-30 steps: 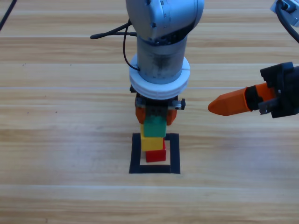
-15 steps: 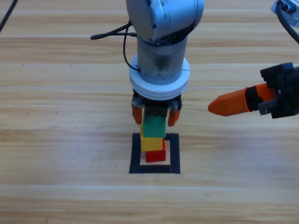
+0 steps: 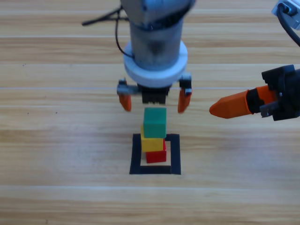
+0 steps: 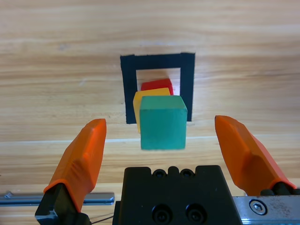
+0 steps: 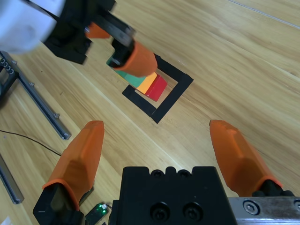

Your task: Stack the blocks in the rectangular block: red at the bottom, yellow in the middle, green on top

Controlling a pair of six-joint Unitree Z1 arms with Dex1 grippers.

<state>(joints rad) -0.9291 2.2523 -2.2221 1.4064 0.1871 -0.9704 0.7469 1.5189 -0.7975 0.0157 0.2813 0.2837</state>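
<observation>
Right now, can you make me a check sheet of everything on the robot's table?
Surface: wooden table, bare planks.
Job's things: red cube at the bottom, yellow cube in the middle, green cube on top, stacked inside the black tape square.
Clutter: small black device with green lights, at the bottom left in the right wrist view.
Claws: left claw open above the stack, not touching the green cube; right claw waits at the right edge, open in its own wrist view.
Cables: black cable beside the left arm; another at the top right corner.
Surroundings: metal rails beside the table in the right wrist view.
</observation>
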